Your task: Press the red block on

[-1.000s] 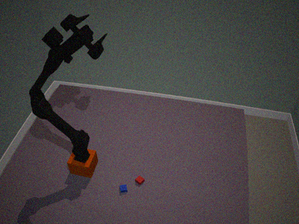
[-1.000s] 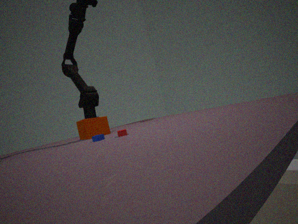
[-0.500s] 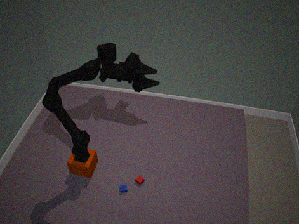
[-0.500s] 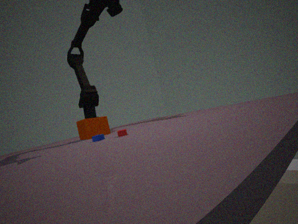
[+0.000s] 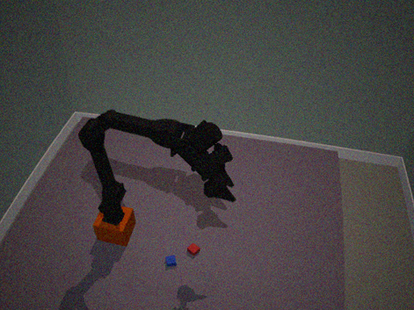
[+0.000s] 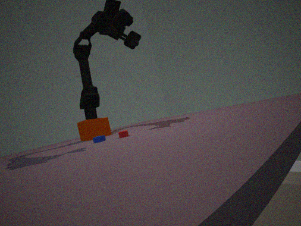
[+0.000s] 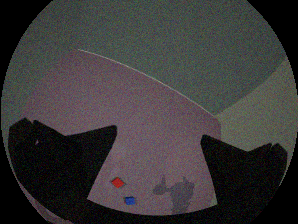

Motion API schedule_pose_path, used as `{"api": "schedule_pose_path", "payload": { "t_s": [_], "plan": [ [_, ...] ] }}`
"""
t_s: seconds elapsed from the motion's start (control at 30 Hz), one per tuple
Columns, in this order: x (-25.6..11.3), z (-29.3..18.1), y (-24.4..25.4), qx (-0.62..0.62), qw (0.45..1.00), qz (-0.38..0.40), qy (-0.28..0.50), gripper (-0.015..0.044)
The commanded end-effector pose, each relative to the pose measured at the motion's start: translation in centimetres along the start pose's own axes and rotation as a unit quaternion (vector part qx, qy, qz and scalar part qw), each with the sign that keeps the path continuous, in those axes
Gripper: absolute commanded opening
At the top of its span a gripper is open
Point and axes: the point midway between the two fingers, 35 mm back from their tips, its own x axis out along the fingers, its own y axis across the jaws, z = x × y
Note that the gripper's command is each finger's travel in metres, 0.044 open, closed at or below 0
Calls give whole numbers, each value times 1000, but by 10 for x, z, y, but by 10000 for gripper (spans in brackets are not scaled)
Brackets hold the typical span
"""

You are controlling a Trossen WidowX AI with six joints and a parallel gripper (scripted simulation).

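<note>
The arm rises from its orange base, nearer the worktop's left edge than its right in the top view. It bends at the elbow and reaches across toward the right edge. The wrist slants downward. High above the worktop, the gripper is wide open and empty, its fingers well apart.
</note>
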Motion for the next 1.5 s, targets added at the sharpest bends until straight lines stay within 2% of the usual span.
{"api": "schedule_pose_path", "payload": {
  "t_s": [0.0, 0.17, 0.3, 0.37, 0.67, 0.83, 1.47],
  "plan": [
    [40, -60, 16, 110, 987, 34, 114, 440],
    [69, -136, 37, 245, 934, 43, 255, 440],
    [76, -197, 56, 348, 861, 26, 369, 440],
    [76, -215, 62, 377, 834, 16, 402, 440],
    [77, -215, 64, 381, 830, 15, 406, 440],
    [102, -235, 79, 381, 830, 16, 406, 440],
    [121, -256, 87, 381, 830, 15, 407, 440]
  ]
}}
